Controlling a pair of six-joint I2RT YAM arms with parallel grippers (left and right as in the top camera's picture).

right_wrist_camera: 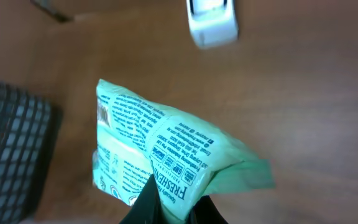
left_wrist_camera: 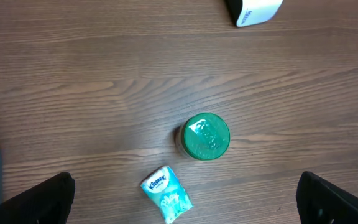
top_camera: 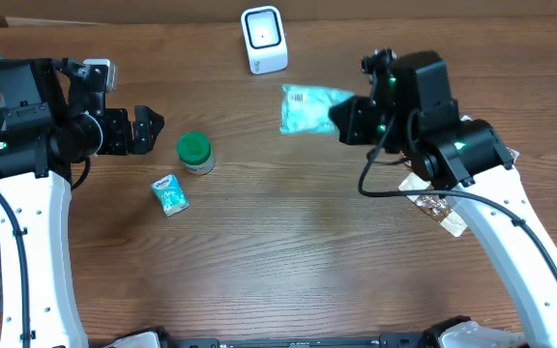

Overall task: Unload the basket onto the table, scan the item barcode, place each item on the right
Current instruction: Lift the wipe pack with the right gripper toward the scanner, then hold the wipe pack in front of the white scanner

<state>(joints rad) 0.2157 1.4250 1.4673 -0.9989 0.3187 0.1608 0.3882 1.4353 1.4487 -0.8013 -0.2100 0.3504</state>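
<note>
From above, the left gripper (top_camera: 151, 130) is hanging over the brown wooden table (top_camera: 288, 251) with its jaws wide apart. The right gripper (top_camera: 341, 118) is pinching one green packet (top_camera: 307, 106) near one white scanner (top_camera: 264, 39). The left wrist view is showing one green-lidded jar (left_wrist_camera: 207, 135) and one tissue pack (left_wrist_camera: 166, 194), and the right wrist view is showing the packet's printed side.

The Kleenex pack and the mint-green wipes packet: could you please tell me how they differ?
The wipes packet is larger; the Kleenex pack is smaller. The wipes packet is gripped by the right end effector; the Kleenex pack lies loose on the table. Both are soft, greenish-blue packs.
</note>
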